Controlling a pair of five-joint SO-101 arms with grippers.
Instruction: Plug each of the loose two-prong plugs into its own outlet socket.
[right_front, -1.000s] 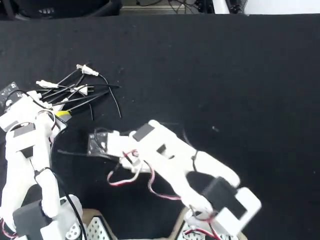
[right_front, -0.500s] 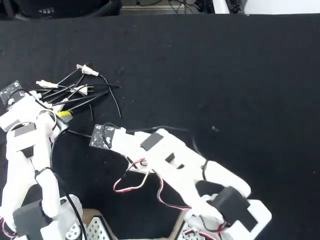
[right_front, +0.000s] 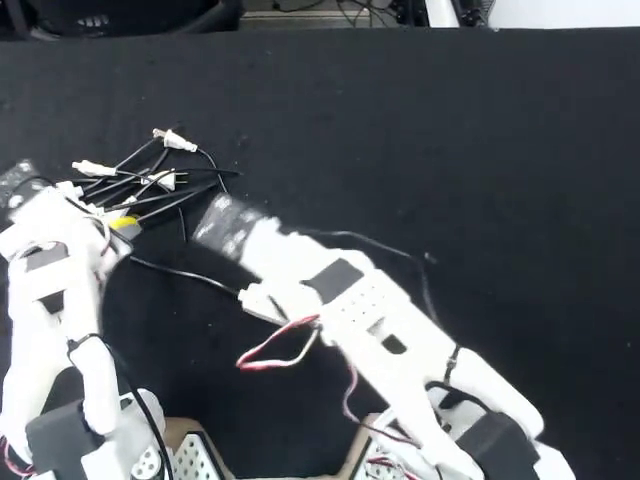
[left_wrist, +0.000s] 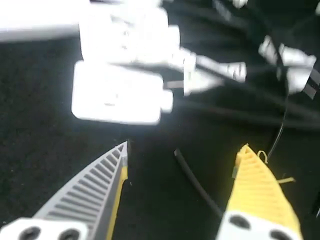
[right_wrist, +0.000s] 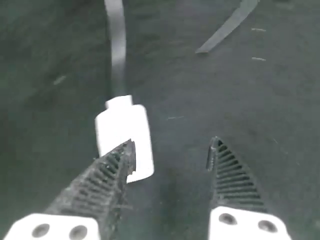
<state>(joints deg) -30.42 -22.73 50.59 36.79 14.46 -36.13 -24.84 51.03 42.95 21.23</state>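
The right arm (right_front: 350, 300) has swung across the black tabletop (right_front: 470, 140) since 1 second ago. Then its wrist sat low, near the front and close to the left arm (right_front: 45, 300); half a second ago it had lifted a little; now it reaches farther out, its tip close to the bundle of two-prong plugs (right_front: 160, 178) and their black leads. That move has uncovered a black cable (right_front: 185, 272) lying between the 2 arms. The left arm has hardly moved, and the bundle itself lies as before.

The right gripper (right_wrist: 172, 145) is spread apart and grasps nothing. A white socket (right_wrist: 124, 137) lies flat on the tabletop just beside 1 finger (right_wrist: 107, 185), whose tip overlaps its corner; its lead (right_wrist: 116, 50) runs away from the gripper.

The left gripper (left_wrist: 184, 146) is also spread wide and empty, its yellow finger (left_wrist: 255, 190) and grey finger (left_wrist: 100, 195) hanging above a short black cable end (left_wrist: 195, 180). Ahead of it lies a white socket block (left_wrist: 117, 100), with a second block (left_wrist: 125, 35) behind it and a loose plug (left_wrist: 210, 75) just beside them, its prongs pointing at the blocks.
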